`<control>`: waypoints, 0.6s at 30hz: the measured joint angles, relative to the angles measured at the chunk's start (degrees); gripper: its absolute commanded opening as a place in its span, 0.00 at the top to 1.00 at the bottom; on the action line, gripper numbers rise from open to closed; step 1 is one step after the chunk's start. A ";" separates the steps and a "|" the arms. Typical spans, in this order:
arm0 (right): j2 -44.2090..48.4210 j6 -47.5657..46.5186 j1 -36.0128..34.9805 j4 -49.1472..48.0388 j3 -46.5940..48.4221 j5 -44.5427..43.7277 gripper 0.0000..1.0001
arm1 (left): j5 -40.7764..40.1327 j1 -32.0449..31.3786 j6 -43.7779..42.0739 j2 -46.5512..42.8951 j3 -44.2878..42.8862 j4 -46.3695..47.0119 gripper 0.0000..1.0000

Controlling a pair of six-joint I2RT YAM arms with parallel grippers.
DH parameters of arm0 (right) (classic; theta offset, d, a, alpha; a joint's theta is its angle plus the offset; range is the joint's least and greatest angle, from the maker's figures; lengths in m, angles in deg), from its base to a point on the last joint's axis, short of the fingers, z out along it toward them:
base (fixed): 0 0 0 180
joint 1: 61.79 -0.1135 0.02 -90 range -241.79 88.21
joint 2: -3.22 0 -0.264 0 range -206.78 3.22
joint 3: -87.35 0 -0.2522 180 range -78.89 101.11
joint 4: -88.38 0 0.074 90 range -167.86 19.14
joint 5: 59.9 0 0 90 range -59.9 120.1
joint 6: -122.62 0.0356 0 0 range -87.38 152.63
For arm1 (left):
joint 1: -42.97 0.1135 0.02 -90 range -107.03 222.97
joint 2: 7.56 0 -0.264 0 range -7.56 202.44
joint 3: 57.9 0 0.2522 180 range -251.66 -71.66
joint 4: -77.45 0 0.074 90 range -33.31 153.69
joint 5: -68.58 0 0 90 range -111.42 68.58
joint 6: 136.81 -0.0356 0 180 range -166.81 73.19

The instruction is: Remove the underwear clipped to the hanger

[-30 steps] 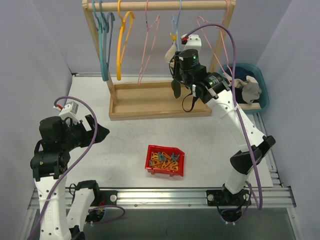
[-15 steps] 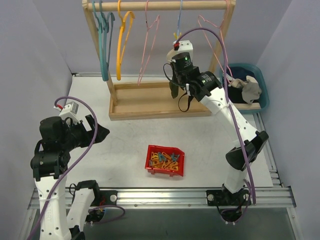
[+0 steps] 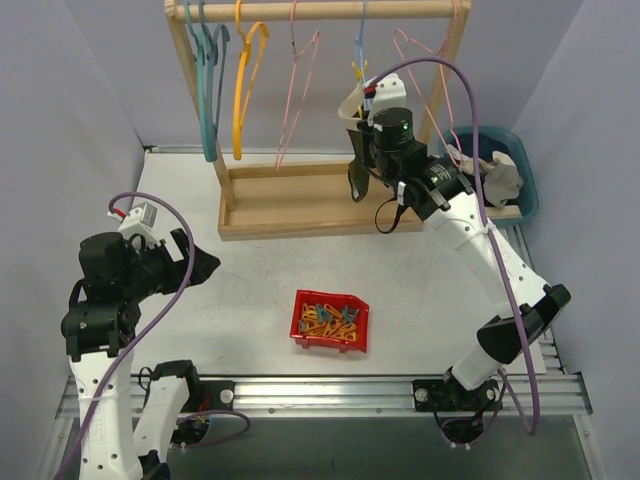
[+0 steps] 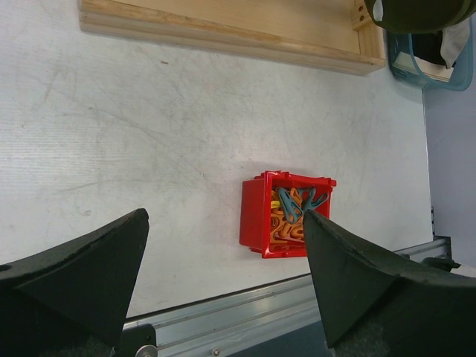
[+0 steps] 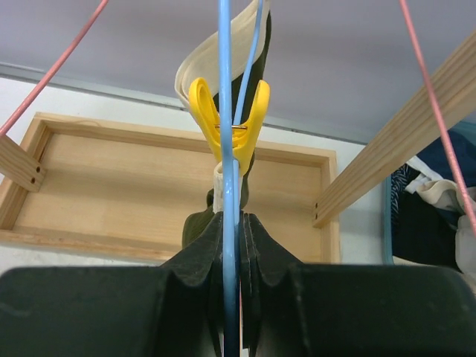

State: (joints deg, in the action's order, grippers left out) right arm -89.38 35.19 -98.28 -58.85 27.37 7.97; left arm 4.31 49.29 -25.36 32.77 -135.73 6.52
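Seen from above, your right gripper (image 3: 368,118) reaches inside the wooden rack (image 3: 320,215) to the blue hanger (image 3: 361,40) near its right post. The dark olive underwear (image 3: 357,180) hangs there from a yellow clip (image 3: 357,72). Your left gripper (image 3: 192,262) sits well in front of the rack.

Its wrist view shows the jaws wide apart and empty.

Your right wrist view shows the jaws closed to a slit just under the clip, with cloth and wire running in. It is likely pinching the cloth.
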 measured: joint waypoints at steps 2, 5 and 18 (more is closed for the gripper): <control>1.25 -1.03 0.76 -1.01 -1.16 0.96 1.00 | 0.04 0.00 0.28 0.09 0.00 0.00 0.06; 2.91 -1.81 1.51 -4.46 -4.39 2.14 1.00 | 0.04 0.00 0.39 0.13 0.00 0.00 0.06; 7.50 -1.95 5.31 -17.31 -13.09 8.63 1.00 | 0.63 0.00 0.81 0.11 0.00 0.76 0.06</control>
State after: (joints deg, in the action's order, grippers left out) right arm -81.88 33.25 -92.96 -76.16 14.28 16.60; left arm 4.95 49.29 -24.55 32.88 -135.73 7.28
